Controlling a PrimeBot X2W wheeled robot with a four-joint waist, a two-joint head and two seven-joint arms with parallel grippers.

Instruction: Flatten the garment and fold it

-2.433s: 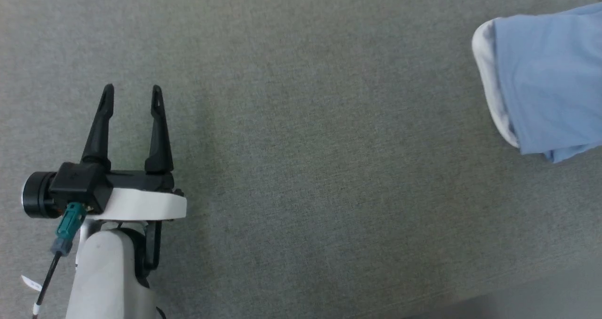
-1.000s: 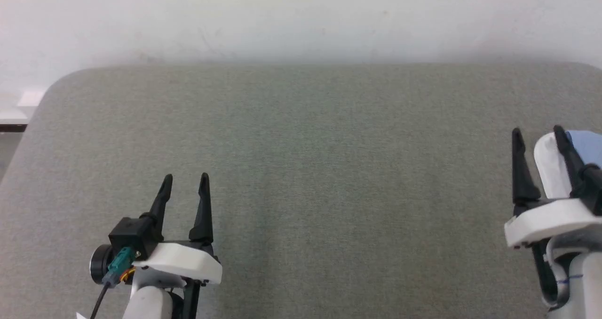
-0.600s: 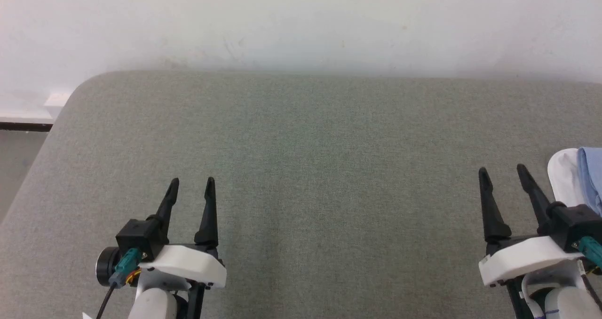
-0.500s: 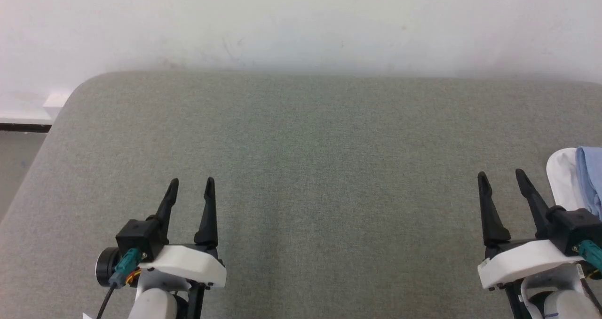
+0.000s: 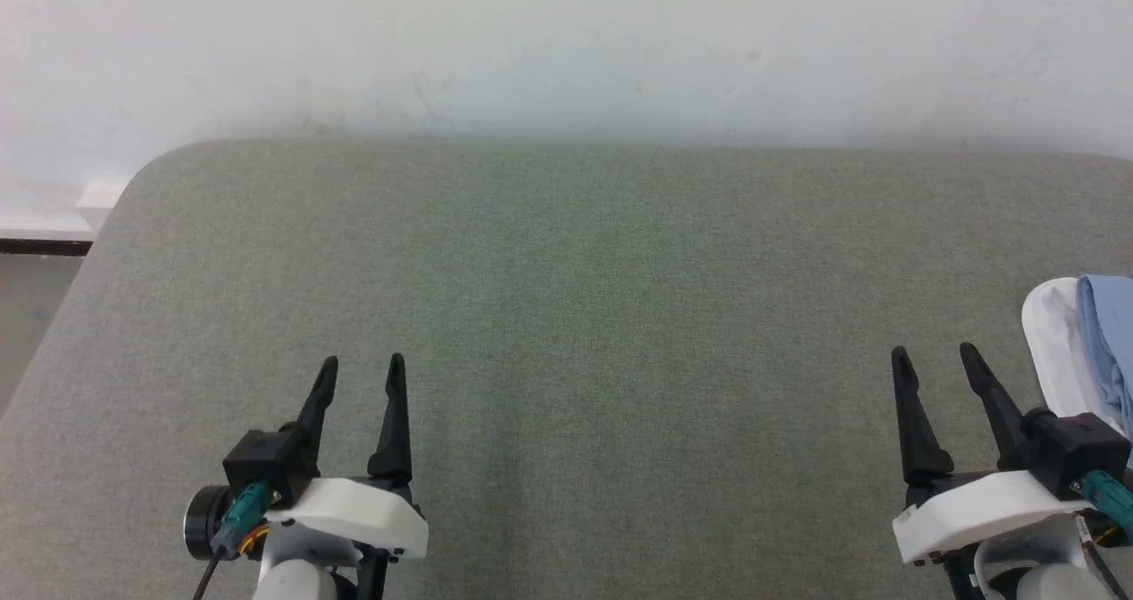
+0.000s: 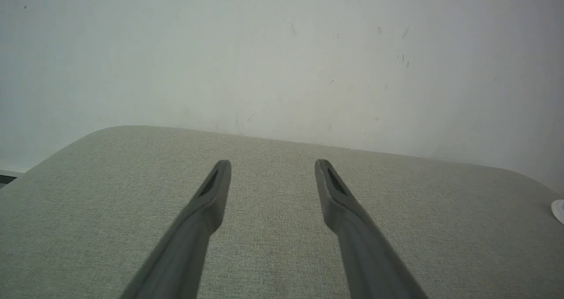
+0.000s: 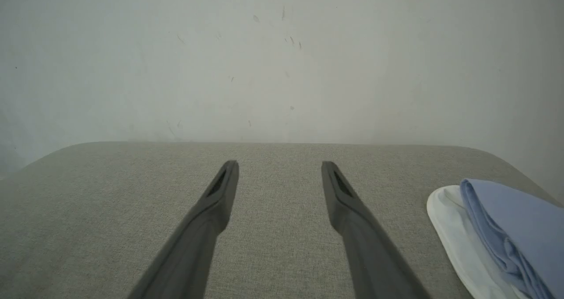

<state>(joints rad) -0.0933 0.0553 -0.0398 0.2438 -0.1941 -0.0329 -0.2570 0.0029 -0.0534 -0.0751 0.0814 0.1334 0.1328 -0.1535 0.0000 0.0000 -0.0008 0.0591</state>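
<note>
The garment [image 5: 1093, 343] lies folded at the far right edge of the head view, light blue with a white edge on its left side; the right wrist view has it [image 7: 506, 228] at its lower right, and a white sliver of the garment [image 6: 558, 211] touches the left wrist view's right edge. My right gripper [image 5: 931, 357] stands open just left of the garment, apart from it, nothing between its fingers [image 7: 220, 193]. My left gripper [image 5: 360, 367] is open at the lower left, over bare cloth, its fingers [image 6: 211, 193] empty.
A grey fabric-covered table [image 5: 566, 299] spreads across the head view, with a rounded far-left corner [image 5: 150, 162]. A white wall [image 5: 566, 42] runs right behind its far edge. Dark floor shows past the left edge [image 5: 26, 299].
The camera swung up and left over the first frames, bringing the wall and both grippers into view. In the last half second both grippers drifted slightly lower in the picture; both stayed open.
</note>
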